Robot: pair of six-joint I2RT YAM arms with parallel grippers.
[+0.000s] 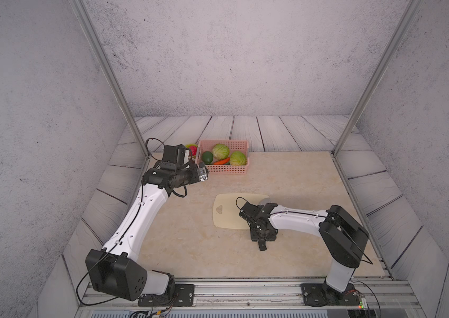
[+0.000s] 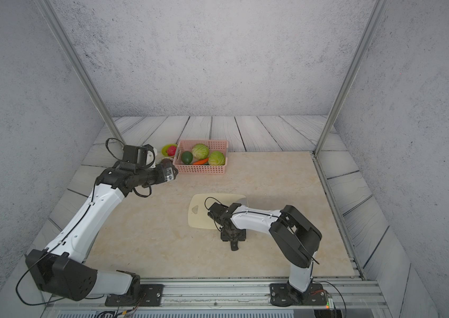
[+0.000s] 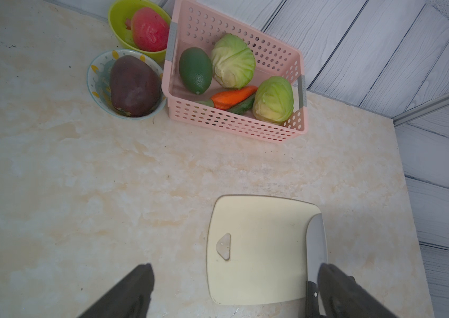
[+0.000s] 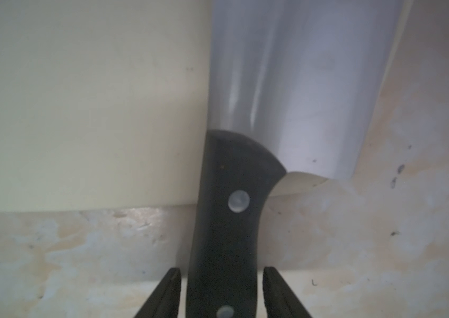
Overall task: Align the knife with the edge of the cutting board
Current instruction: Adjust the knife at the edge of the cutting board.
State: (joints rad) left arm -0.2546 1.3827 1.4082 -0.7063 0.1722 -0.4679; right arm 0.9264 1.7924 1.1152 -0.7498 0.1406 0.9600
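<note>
The cutting board (image 1: 226,217) (image 2: 204,217) (image 3: 256,253) lies flat on the marble counter, its triangular hole toward the left. The knife (image 4: 300,82) (image 3: 316,242) lies along the board's right short end. Its grey blade partly overlaps the board, and its black handle (image 1: 262,246) (image 2: 234,246) sticks out past the near edge. My right gripper (image 4: 222,278) (image 1: 261,239) hangs over the handle, open, with a narrow gap showing between each finger and the handle. Raised at the back left near the basket, my left gripper (image 3: 237,265) (image 1: 204,172) is wide open and empty.
A pink basket (image 1: 241,169) (image 3: 297,82) with two cabbages, an avocado and a carrot stands at the back. Left of it are a green bowl (image 3: 118,19) with a red fruit and a patterned bowl (image 3: 94,79) with a dark purple one. Metal frame posts flank the counter.
</note>
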